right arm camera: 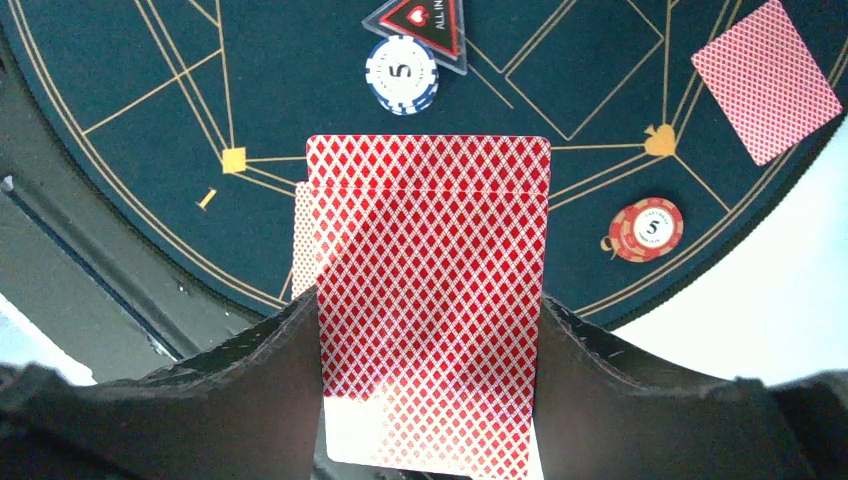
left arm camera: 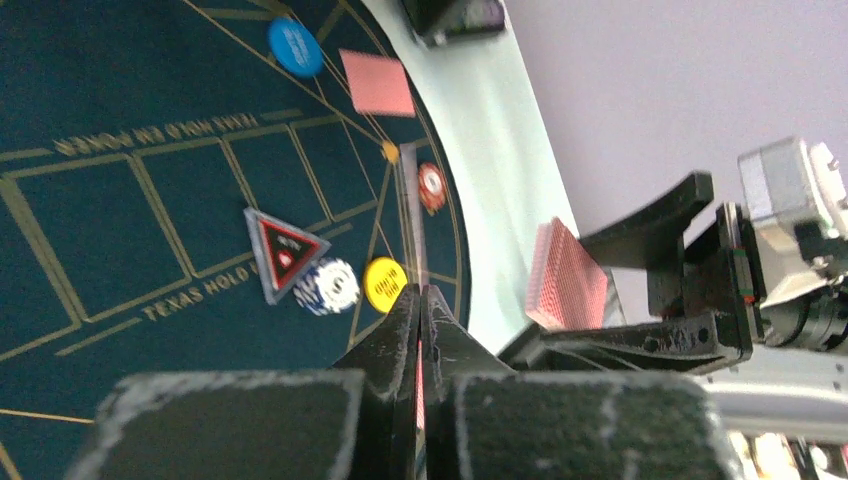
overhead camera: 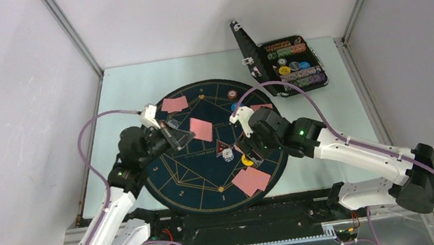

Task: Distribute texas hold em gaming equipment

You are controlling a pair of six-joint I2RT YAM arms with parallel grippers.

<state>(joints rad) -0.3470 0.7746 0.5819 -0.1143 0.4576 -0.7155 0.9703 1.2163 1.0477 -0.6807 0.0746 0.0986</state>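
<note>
My left gripper (overhead camera: 185,137) (left arm camera: 420,300) is shut on one red-backed card (overhead camera: 201,129), held above the round mat and seen edge-on in the left wrist view. My right gripper (overhead camera: 250,151) (right arm camera: 430,305) is shut on a deck of red-backed cards (right arm camera: 430,290) over the mat's near right part. The deck also shows in the left wrist view (left arm camera: 565,275). On the mat lie a triangular marker (left arm camera: 283,250) (right arm camera: 420,25), a white disc (left arm camera: 330,287) (right arm camera: 402,73), a yellow disc (left arm camera: 384,283), a blue disc (left arm camera: 295,47) and an orange-red disc (left arm camera: 431,187).
Dealt cards lie face down on the mat (overhead camera: 190,177) at the far left (overhead camera: 174,104), the near right (overhead camera: 251,180) and the far right (overhead camera: 261,107). An open black case (overhead camera: 288,62) with discs stands at the back right. A black rail (overhead camera: 226,213) runs along the near edge.
</note>
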